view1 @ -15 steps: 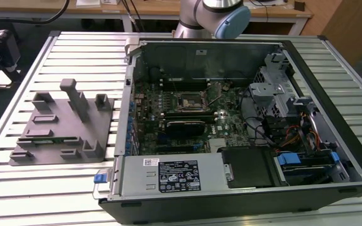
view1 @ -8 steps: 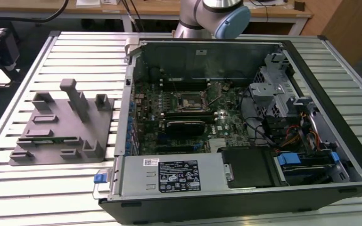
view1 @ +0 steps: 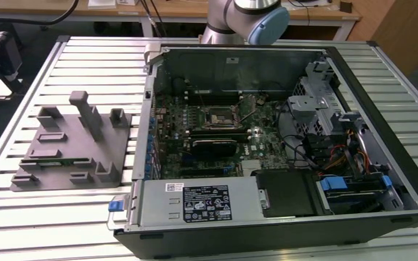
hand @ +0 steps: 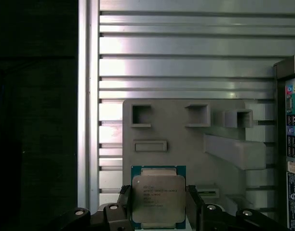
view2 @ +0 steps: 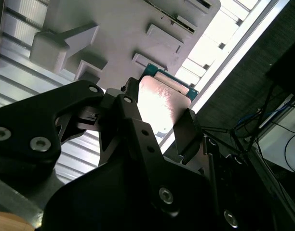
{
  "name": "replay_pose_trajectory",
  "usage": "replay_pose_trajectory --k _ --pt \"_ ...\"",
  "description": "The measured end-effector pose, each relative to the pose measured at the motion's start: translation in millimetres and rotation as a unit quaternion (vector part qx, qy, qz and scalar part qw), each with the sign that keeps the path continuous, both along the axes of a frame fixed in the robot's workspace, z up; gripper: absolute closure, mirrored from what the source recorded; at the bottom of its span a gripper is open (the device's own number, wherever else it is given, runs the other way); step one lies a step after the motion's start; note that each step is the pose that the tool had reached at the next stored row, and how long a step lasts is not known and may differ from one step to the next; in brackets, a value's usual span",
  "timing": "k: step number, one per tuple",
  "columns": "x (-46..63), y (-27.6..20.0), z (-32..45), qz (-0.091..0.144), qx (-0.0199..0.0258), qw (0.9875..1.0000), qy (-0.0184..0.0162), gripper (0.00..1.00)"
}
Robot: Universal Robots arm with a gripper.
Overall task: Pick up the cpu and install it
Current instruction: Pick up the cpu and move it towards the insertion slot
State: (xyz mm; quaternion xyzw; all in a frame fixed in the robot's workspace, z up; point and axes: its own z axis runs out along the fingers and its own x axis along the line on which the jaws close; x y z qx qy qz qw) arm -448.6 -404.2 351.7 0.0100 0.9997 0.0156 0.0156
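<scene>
Tray (view1: pixel 78 144) lies beside case (view1: pixel 238 70); cpu (hand: pixel 158 199) sits in hand (hand: pixel 159 208).

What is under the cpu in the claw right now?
In the first wrist view, the grey tray lies under the cpu, on the slatted table. The claw grips the cpu. The tray part directly beneath it is covered.

We noted the small square cpu (hand: pixel 158 202) had a pale silver metal top, smooth with a dull, faintly streaked sheen. The black gripper (hand: pixel 158 197) looked matt, its screw heads (view2: pixel 166 195) shiny. The large grey tray (hand: pixel 186 139) was matt plastic, and the ribbed metal table (hand: pixel 186 62) gleamed satin-bright.
</scene>
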Motion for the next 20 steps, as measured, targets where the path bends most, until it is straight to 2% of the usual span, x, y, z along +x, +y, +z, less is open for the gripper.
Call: replay_pose_trajectory --k 20 --pt "0.0 0.0 5.3 0.0 0.0 1.0 0.0 0.47"
